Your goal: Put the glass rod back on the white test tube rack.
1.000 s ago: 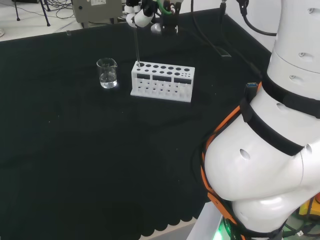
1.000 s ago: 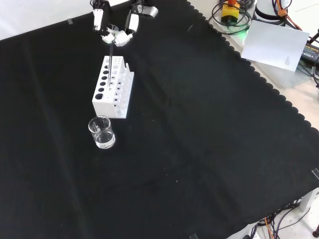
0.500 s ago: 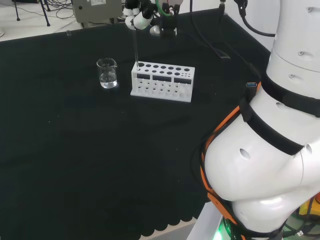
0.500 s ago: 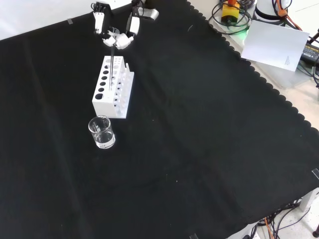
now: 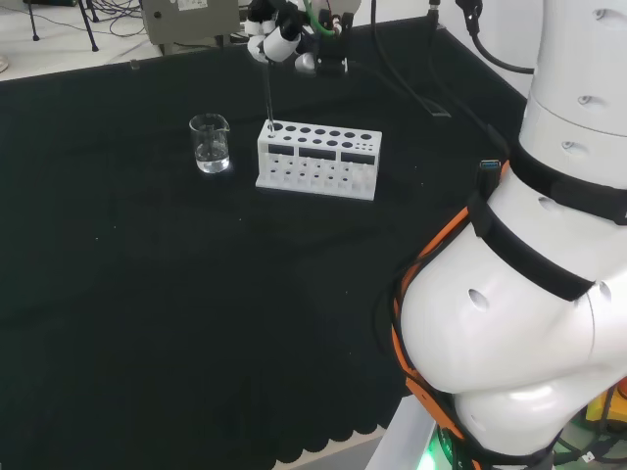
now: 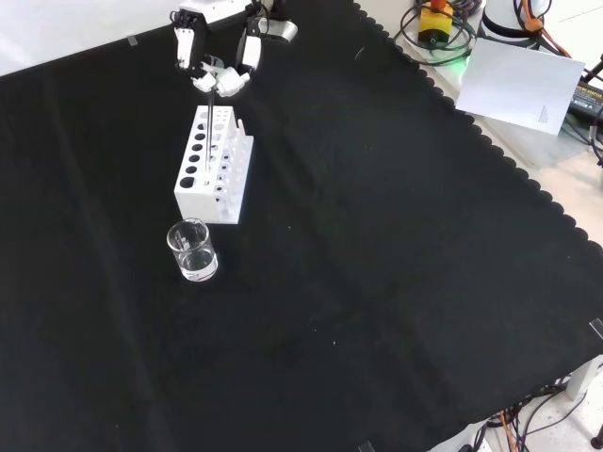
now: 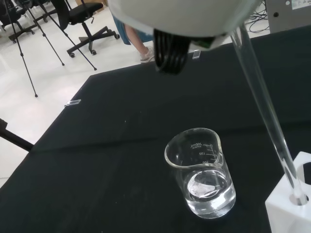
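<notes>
The clear glass rod [image 5: 267,98] stands nearly upright with its lower end in an end hole of the white test tube rack [image 5: 318,157], the end nearest the beaker. The hand [image 5: 274,29] hovers over the rod's top, fingers curled about it. In the front view the rod [image 6: 211,132] rises from the rack [image 6: 212,179] to between the curled fingertips [image 6: 231,83] of the hand [image 6: 248,47]. The wrist view has the rod [image 7: 265,102] slanting down from the blurred hand [image 7: 180,14] into a hole at the rack's corner [image 7: 291,213].
A small glass beaker [image 5: 210,144] with a little clear liquid stands just left of the rack in the head view, and nearer the camera [image 6: 193,250] in the front view. Its spout shows close by in the wrist view [image 7: 201,174]. Black cloth lies open around both.
The hand has sunk slightly in the head view while the rod stays in the same end hole. Rack and beaker have not moved.
</notes>
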Controlling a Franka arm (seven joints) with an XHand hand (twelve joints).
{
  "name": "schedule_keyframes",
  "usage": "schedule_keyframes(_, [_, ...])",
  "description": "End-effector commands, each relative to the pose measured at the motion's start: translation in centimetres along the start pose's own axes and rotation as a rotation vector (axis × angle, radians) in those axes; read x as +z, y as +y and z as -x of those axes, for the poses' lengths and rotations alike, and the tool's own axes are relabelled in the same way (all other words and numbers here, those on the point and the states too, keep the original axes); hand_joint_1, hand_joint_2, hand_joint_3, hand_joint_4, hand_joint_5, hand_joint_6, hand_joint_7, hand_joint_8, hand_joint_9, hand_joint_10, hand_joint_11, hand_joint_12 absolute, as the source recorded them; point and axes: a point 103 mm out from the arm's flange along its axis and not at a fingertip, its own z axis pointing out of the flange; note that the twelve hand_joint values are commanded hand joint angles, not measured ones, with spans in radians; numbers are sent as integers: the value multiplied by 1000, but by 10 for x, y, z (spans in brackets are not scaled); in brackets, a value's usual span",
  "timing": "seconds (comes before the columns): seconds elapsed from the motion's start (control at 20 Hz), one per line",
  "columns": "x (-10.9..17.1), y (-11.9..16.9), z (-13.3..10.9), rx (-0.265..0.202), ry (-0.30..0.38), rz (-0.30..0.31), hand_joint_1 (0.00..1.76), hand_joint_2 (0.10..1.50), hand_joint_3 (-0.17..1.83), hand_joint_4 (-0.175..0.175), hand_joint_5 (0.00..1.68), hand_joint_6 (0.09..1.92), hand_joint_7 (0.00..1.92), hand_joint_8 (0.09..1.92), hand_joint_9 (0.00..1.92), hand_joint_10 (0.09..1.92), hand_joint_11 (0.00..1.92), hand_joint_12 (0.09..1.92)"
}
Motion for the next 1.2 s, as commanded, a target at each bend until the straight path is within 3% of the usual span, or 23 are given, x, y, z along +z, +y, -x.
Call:
schedule_keyframes(0.05, [10,3,8,7,5,-18,1307,587,963,-175,1094,892,1161,1285,1580,1034,1652,875])
schedule_keyframes(0.5, [38,6,22,21,14,-55,1307,586,963,-175,1095,891,1161,1285,1580,1034,1652,875])
schedule_keyframes(1.2, [52,13,39,52,12,-75,1307,586,964,-175,1095,891,1161,1284,1581,1034,1652,876])
